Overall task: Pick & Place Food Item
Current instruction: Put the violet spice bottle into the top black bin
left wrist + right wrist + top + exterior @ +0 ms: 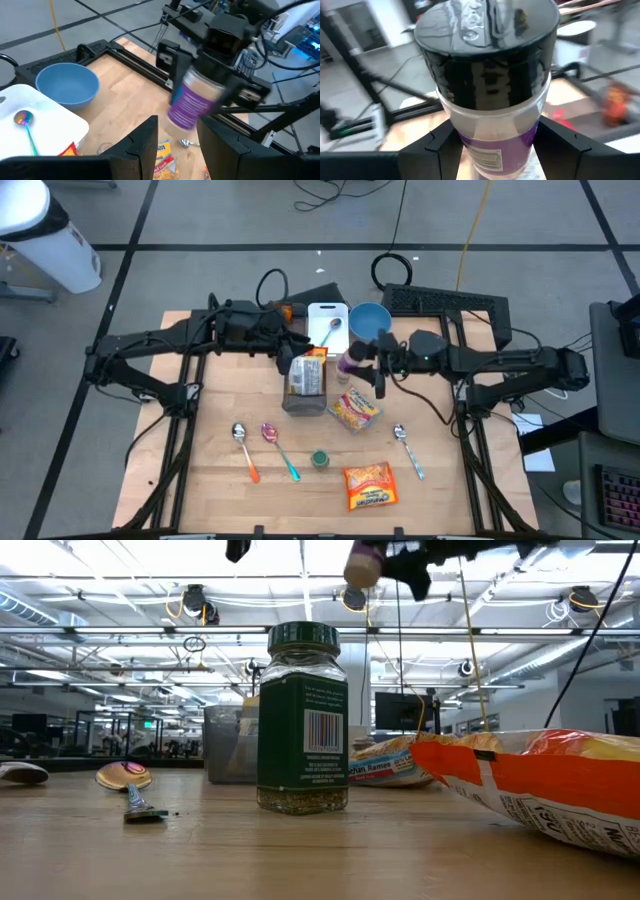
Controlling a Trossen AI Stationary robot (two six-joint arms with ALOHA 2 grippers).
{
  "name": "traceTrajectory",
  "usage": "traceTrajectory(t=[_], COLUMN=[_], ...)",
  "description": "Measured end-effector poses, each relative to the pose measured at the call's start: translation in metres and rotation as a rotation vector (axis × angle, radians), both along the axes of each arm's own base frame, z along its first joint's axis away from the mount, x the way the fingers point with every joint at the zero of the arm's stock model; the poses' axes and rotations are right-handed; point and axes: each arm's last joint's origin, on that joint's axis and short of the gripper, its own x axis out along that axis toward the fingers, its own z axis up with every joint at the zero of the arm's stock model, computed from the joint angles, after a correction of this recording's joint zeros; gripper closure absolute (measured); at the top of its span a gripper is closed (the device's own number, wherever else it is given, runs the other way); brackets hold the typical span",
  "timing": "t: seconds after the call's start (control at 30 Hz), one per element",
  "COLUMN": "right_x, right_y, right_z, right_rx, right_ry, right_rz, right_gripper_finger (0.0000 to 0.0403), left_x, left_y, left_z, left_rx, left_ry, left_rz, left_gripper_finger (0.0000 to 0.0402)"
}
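Right gripper [362, 366] sits at centre of the high view, above the worktop [210, 480], its fingers [560, 145] clamped on a purple-labelled jar [351, 362] with a black lid. In the right wrist view the jar [490, 95] fills the frame between both fingers. In the left wrist view the jar [195, 102] hangs tilted in the right gripper [200, 92], clear of the wood. In the low view the jar [362, 564] is at top centre, well above the worktop.

Left gripper [288, 340] is upper centre-left in the high view, just left of the white cutting board [328, 327]. Its fingers [145, 147] stand partly apart with nothing between them.

Blue bowl [369, 320] is just right of the board; a spoon [333, 330] lies on the board. A grey bin [305, 376] sits centre, with a ramen packet [354, 408] to its lower right. An orange snack bag [369, 485] lies lower centre. A green-lidded spice jar [320, 459] stands upright just left of it, and looms in the centre of the low view [303, 720]. Three more spoons lie along the lower worktop.
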Motion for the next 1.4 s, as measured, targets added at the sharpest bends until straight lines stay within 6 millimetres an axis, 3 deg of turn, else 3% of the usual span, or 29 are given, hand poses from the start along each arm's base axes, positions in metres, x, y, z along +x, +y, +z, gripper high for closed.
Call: traceTrajectory(t=[0.27, 0.57, 0.73, 0.93, 1.07, 1.2, 1.4], right_x=[0.012, 0.014, 0.014, 0.014, 0.014, 0.014, 0.014], right_y=[0.003, 0.004, 0.004, 0.004, 0.005, 0.006, 0.007], right_z=[-0.003, -0.003, -0.001, 0.0, 0.001, 0.003, 0.01], right_rx=[0.09, 0.111, 0.125, 0.147, 0.179, 0.22, 0.253], right_ry=[0.013, 0.003, -0.021, -0.028, -0.03, -0.038, -0.051], right_rz=[0.151, 0.177, 0.178, 0.178, 0.202, 0.262, 0.302], right_gripper_finger=[0.02, 0.02, 0.02, 0.02, 0.02, 0.02, 0.02], left_x=[-0.002, 0.0, 0.005, 0.011, 0.016, 0.024, 0.04], left_y=[0.009, 0.013, 0.015, 0.015, 0.012, 0.014, 0.018], left_z=[0.001, 0.014, 0.021, 0.016, 0.014, 0.006, -0.013], left_rx=[-0.109, -0.167, -0.254, -0.32, -0.298, -0.289, -0.3], left_ry=[-0.025, -0.158, -0.251, -0.23, -0.233, -0.203, -0.134], left_rz=[-0.071, -0.157, -0.208, -0.285, -0.297, -0.276, -0.281], left_gripper_finger=[0.0256, 0.0249, 0.0189, 0.0082, 0.0034, 0.0018, 0.0034])
